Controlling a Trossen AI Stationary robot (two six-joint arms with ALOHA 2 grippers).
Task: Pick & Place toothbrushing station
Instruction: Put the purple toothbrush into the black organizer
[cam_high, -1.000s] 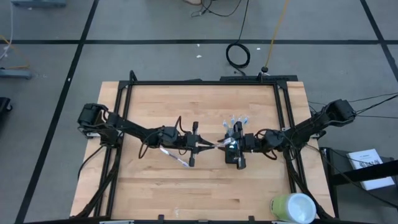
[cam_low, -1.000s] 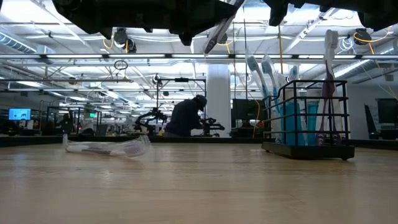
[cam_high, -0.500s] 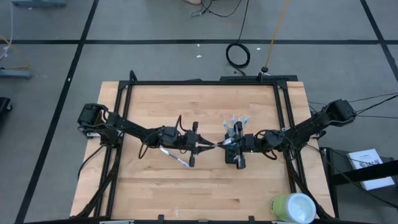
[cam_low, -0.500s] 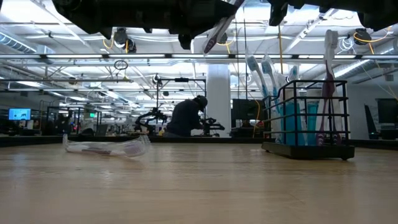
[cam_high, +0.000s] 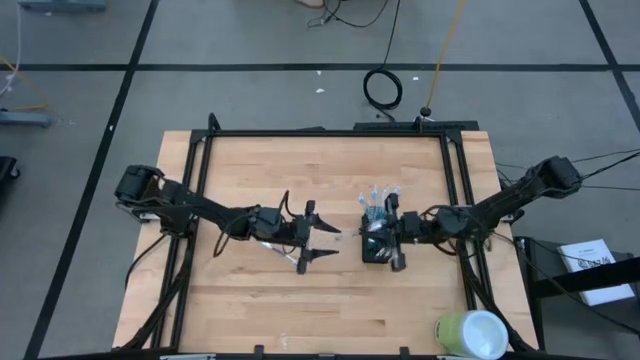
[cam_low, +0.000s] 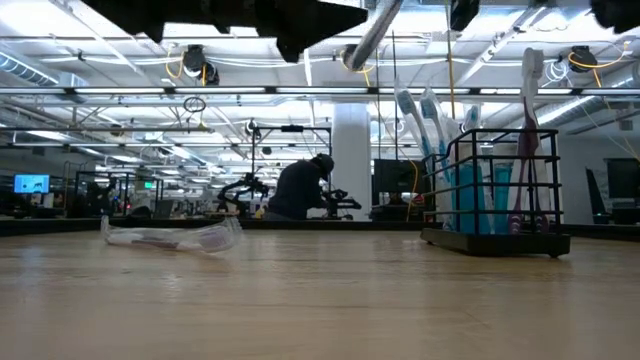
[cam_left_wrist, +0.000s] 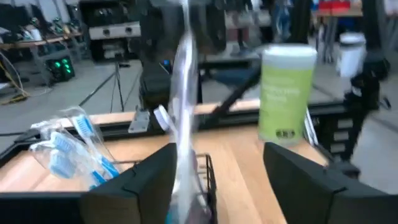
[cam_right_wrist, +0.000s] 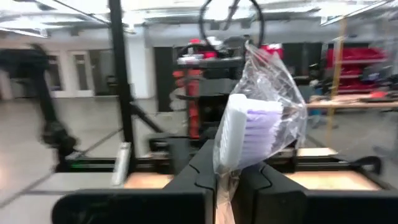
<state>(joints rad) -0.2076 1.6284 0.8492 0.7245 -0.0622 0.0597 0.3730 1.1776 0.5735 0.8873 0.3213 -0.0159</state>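
My right claw (cam_high: 390, 243) is clamped on a wrapped toothbrush (cam_right_wrist: 249, 132) — white head with purple bristles inside a crinkled clear bag, standing up between my two dark fingers (cam_right_wrist: 186, 186) in the right wrist view. It hangs over the middle of the table (cam_high: 250, 310), right above the black wire-mesh holder (cam_high: 376, 248).

The holder (cam_low: 495, 190) stands upright on the wood, right of centre, with blue-and-white toothbrushes (cam_low: 412, 115) rising from its far compartments and one more brush (cam_low: 528, 80) at its right end.

My left claw (cam_high: 312, 240) sits just left of the holder with its fingers (cam_left_wrist: 143, 180) spread wide, gripping nothing; a slim wrapped brush (cam_left_wrist: 183, 112) shows blurred between them, and I cannot tell what carries it.

Left of that — flat on the table — lies a clear wrapped packet (cam_low: 175, 236). A yellow-green and white cylinder (cam_high: 470, 335) stands at the near right corner. Beyond the table, a person (cam_low: 298, 190) bends over a bench.
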